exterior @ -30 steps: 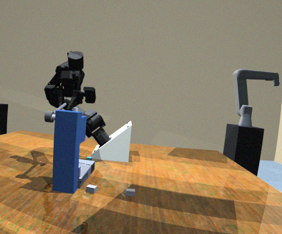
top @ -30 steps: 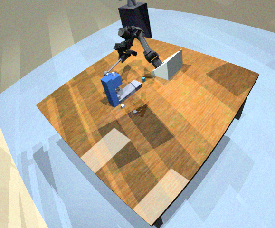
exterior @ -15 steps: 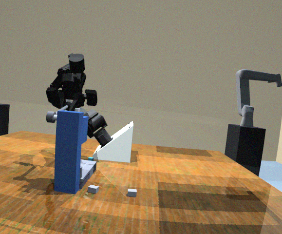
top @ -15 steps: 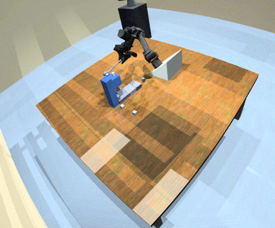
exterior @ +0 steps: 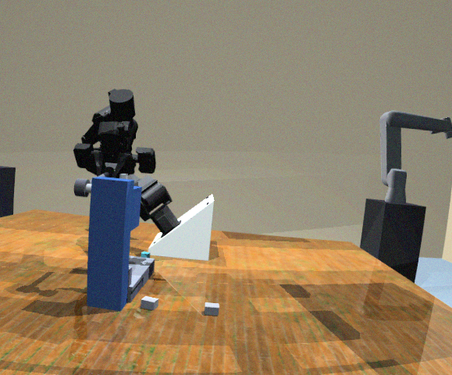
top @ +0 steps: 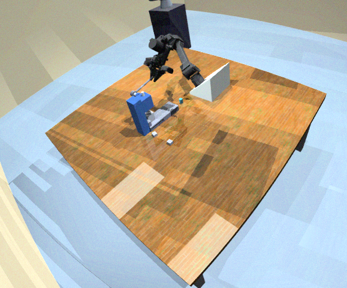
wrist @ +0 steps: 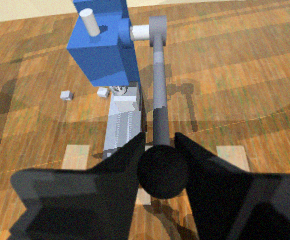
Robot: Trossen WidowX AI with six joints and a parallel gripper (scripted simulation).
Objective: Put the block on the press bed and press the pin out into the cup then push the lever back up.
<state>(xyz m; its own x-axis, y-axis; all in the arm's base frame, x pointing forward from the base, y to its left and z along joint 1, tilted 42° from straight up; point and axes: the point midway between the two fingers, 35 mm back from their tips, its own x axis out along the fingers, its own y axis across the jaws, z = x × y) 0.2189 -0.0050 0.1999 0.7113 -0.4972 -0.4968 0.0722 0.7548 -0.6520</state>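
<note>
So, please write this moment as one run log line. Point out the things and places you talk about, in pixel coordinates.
black fingers (top: 155,79): shut on grey rod lever (top: 142,85) (wrist: 159,87) | blue upright press (top: 139,115) (exterior: 108,242) (wrist: 101,52): standing | pin under punch: cannot tell

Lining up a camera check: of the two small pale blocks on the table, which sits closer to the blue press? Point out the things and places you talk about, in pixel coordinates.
The one (top: 154,134) (exterior: 149,303) (wrist: 103,92) right beside the press column (top: 138,119) (exterior: 107,246); the other (top: 169,142) (exterior: 211,308) (wrist: 66,95) lies farther out.

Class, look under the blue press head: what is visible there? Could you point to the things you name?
Under the blue press head (wrist: 97,57), part of the grey bed (top: 159,119) (wrist: 122,122) shows; the head hides the rest in the wrist view.
</note>
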